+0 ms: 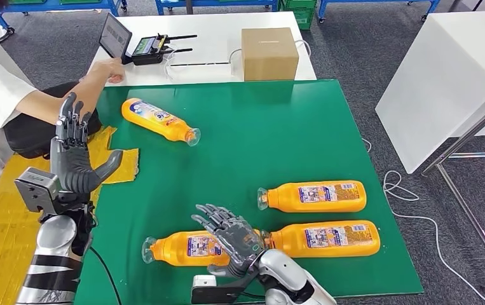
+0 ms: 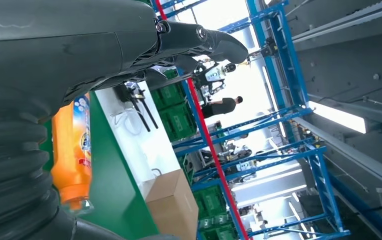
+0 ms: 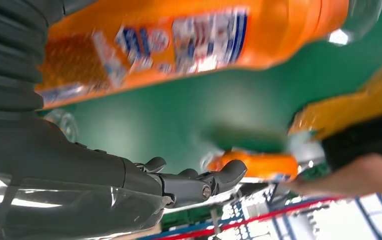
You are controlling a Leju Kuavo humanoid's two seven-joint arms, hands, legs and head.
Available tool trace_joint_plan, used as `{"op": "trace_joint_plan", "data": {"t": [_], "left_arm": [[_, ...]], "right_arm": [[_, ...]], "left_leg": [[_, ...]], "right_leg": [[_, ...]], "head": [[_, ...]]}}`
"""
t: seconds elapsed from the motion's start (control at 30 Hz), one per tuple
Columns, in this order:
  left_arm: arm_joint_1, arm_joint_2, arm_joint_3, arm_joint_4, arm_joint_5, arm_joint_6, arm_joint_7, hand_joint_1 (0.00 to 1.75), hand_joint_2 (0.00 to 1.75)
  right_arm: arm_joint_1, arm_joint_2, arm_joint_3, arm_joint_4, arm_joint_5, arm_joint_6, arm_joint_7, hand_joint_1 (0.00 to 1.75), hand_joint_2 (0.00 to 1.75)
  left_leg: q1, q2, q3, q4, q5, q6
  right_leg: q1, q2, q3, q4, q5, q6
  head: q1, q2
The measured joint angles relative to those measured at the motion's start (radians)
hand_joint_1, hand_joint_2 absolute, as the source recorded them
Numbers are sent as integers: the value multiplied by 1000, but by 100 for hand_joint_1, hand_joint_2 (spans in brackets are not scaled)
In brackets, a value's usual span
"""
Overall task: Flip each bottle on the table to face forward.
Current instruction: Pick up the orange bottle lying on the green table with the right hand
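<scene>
Open green table centre between bottles

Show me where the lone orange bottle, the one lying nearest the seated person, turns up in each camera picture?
Head view: the lone bottle lies far left on the green mat, cap pointing right.
Left wrist view: the lone bottle sits close against the left robot hand, at its ribbed cover.
Right wrist view: small and blurred, probably the lone bottle, near the person's arm.
Shared landmark: the green mat.
</scene>
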Motion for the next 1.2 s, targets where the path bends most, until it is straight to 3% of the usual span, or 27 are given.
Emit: {"op": "trace_joint_plan", "data": {"t": [0.5, 0.93, 1.0, 1.1, 1.13, 1.2], "left_arm": [[0, -20, 0, -3, -2, 5, -6, 0, 175], [35, -23, 4, -6, 6, 21, -8, 0, 175], [45, -25, 10, -11, 6, 22, -8, 0, 175], [54, -28, 17, -18, 6, 23, -8, 0, 175], [56, -29, 18, -19, 6, 23, -8, 0, 175], [60, -31, 20, -20, 6, 23, -8, 0, 175]], "right_arm": [[-80, 32, 109, 168, 27, 25, 41, 0, 175], [-135, 47, 138, 267, 183, -13, 246, 1, 175], [-133, 47, 132, 268, 202, -16, 272, 20, 175], [-131, 47, 119, 271, 219, -14, 289, 107, 175], [-131, 47, 115, 274, 222, -11, 291, 128, 175], [-134, 47, 108, 283, 223, -3, 292, 139, 175]], "left_leg": [[0, 0, 0, 0, 0, 0], [0, 0, 3, 0, 0, 0], [0, 0, 3, 0, 0, 0], [0, 0, 3, 0, 0, 0], [0, 0, 3, 0, 0, 0], [0, 0, 3, 0, 0, 0]], "right_leg": [[0, 0, 0, 0, 0, 0], [0, 0, 3, 0, 0, 0], [0, 0, 3, -1, 0, 0], [0, 0, 3, -1, 0, 0], [0, 0, 3, -1, 0, 0], [0, 0, 3, -1, 0, 0]], "head": [[0, 0], [0, 0], [0, 0], [0, 0], [0, 0], [0, 0]]}}
